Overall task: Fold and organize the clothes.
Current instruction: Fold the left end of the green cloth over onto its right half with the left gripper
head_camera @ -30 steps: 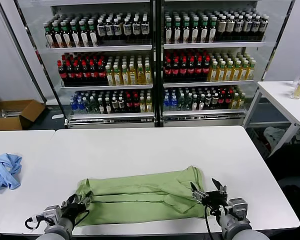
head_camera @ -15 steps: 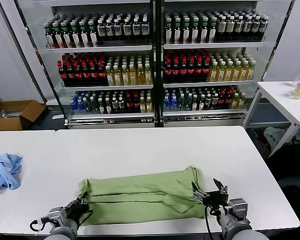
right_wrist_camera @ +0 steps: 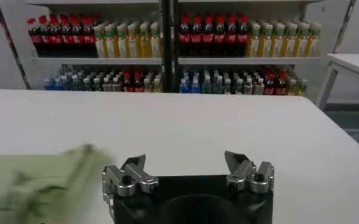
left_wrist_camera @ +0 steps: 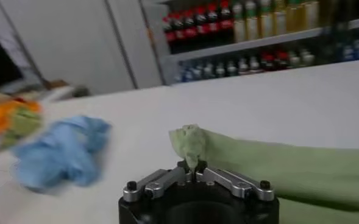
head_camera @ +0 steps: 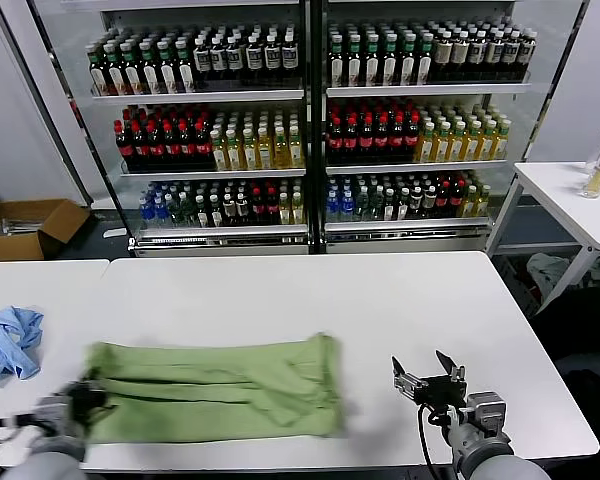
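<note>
The light olive-green shirt (head_camera: 215, 390) lies folded into a long band on the white table (head_camera: 310, 300), near its front edge. My left gripper (head_camera: 80, 398) is shut on the band's left end, and a bunched corner of green cloth (left_wrist_camera: 192, 146) stands pinched between its fingers in the left wrist view. My right gripper (head_camera: 427, 378) is open and empty over bare table, to the right of the shirt's right end. The shirt's edge (right_wrist_camera: 39, 182) shows at the side of the right wrist view, apart from that gripper (right_wrist_camera: 185, 165).
A crumpled blue garment (head_camera: 8, 340) lies on the table at the far left; it also shows in the left wrist view (left_wrist_camera: 60, 149). Drink coolers (head_camera: 310, 120) stand behind the table. A second white table (head_camera: 570, 200) stands at the right.
The shirt has slid to the left along the table, pulled by my left gripper. My right gripper stays in place, open.
</note>
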